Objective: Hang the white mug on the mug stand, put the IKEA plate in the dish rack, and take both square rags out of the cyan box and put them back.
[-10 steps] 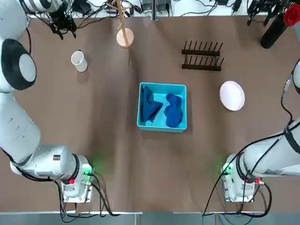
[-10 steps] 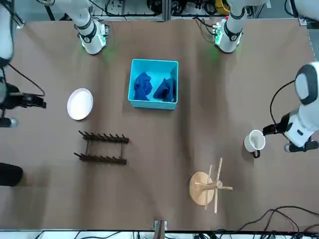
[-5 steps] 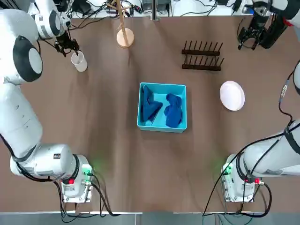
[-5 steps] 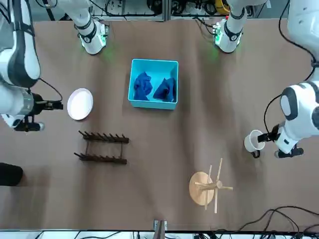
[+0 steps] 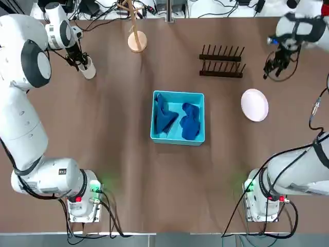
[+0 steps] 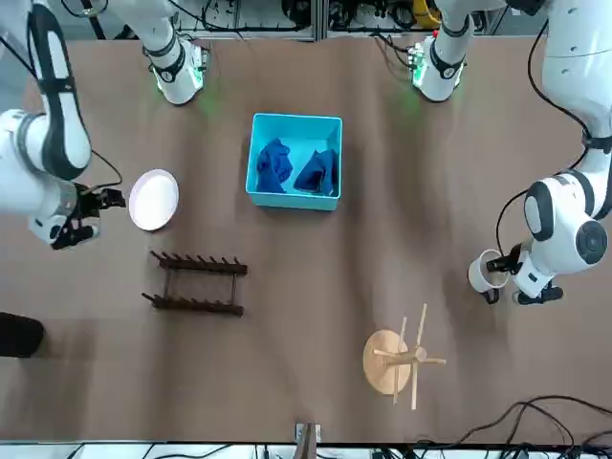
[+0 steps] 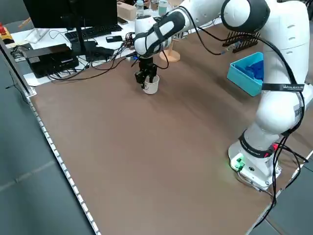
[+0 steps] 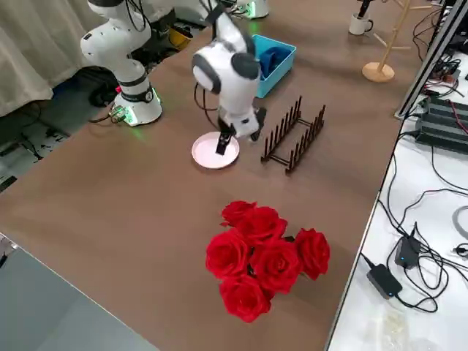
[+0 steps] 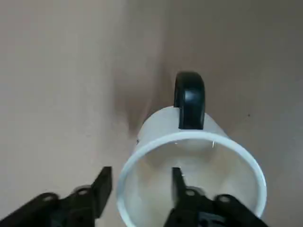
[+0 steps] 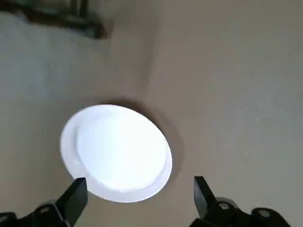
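L claw astride mug rim, R claw spread nr plate

Nearest me, facing the robot: mug stand [image 6: 385, 363] upright on bench [image 6: 287, 382], pole vert. White mug [image 6: 479, 276] just beyond, off to robot's L: upright, long axis vert., mouth up, black handle pointing away from arm bases. L claw [image 9: 141, 172] at it, fingers apart, one inside mouth, one outside wall. Dish rack [image 6: 198, 283], long axis running L–R. Then IKEA plate [image 6: 153, 200] flat, face up; R claw [image 10: 139, 180] above bench nr it, fingers wide, nothing between. Farther: cyan box [image 6: 295, 200] w/ 2 blue rags [image 6: 274, 166] inside.

White desk with black monitor [image 7: 56, 12].
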